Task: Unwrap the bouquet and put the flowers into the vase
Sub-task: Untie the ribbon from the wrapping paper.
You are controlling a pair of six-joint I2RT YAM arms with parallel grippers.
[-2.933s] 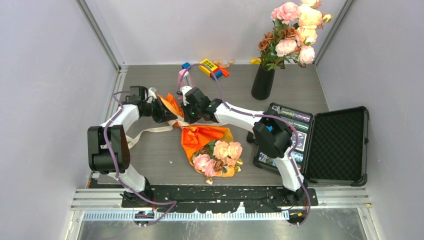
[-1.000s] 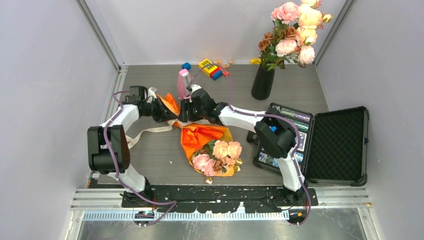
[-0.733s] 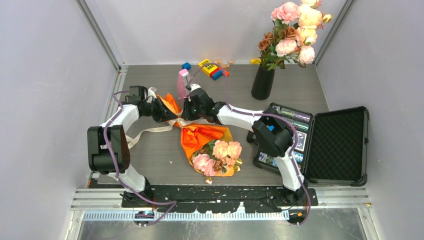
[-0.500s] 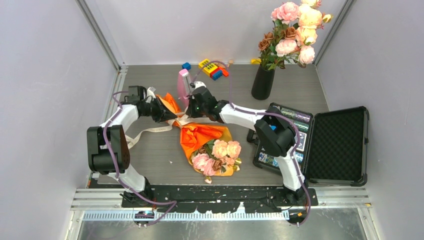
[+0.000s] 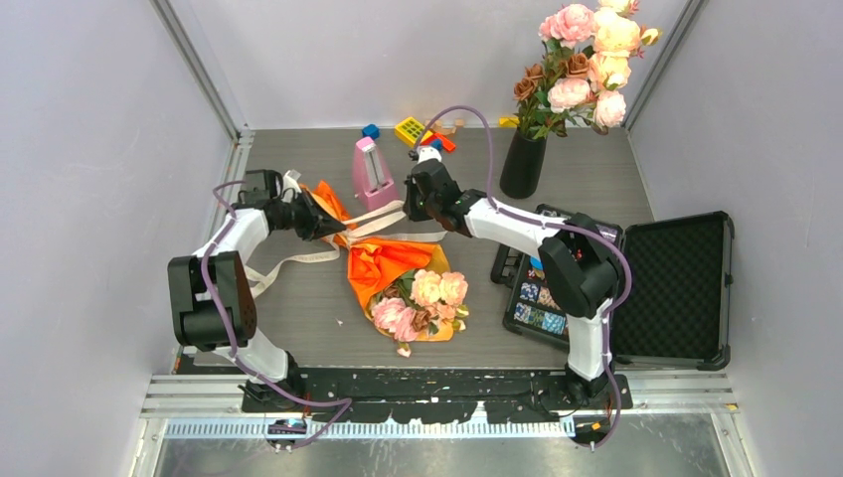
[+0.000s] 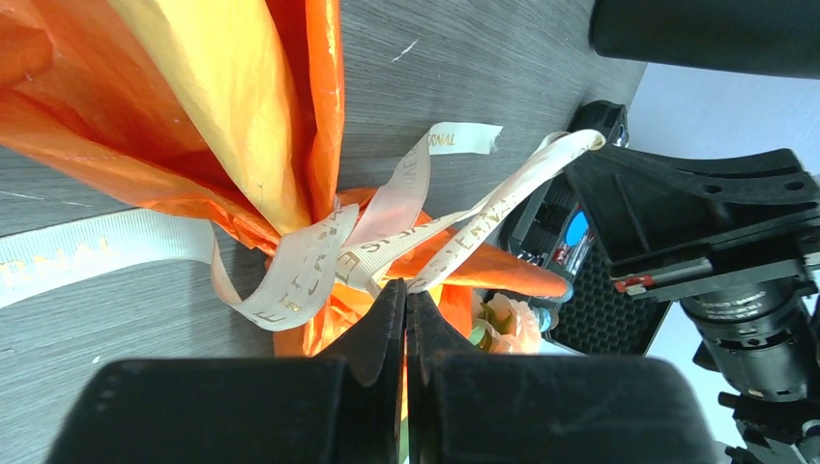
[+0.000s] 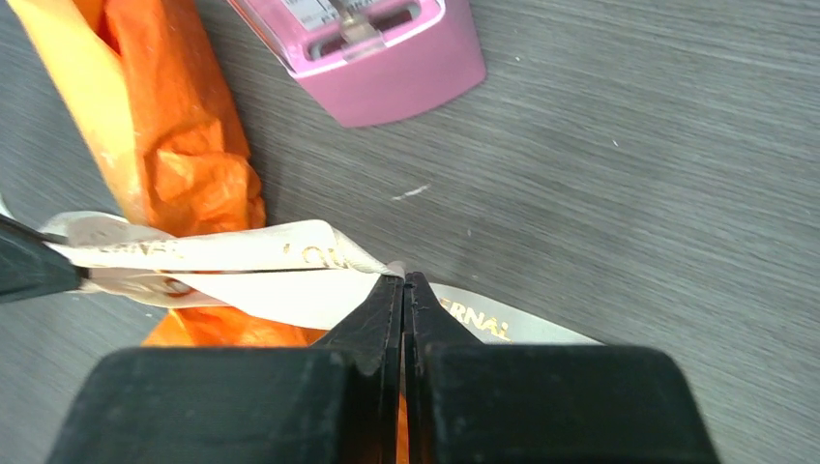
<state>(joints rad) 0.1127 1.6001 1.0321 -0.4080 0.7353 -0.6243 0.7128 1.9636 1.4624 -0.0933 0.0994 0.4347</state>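
The bouquet [image 5: 398, 283] lies on the table: orange paper [image 6: 232, 116] around pink and peach flowers [image 5: 422, 298]. Its cream ribbon [image 5: 373, 219] stretches taut between my two grippers. My left gripper [image 5: 326, 227] is shut on the ribbon at the paper's tied neck [image 6: 406, 287]. My right gripper [image 5: 410, 211] is shut on a fold of the ribbon [image 7: 242, 246], its tips [image 7: 404, 280] just right of the paper. The black vase [image 5: 522, 164] stands at the back right and holds a bunch of roses.
A pink metronome [image 5: 370, 171] stands just behind the taut ribbon, close to my right gripper. Toy blocks [image 5: 413, 129] lie at the back wall. An open black case [image 5: 666, 288] fills the right side. A loose ribbon tail [image 5: 288, 260] trails left.
My right gripper shut on the ribbon and pulled it right and back past the metronome. The bouquet slid slightly left and back. The left gripper stayed shut, almost in place.
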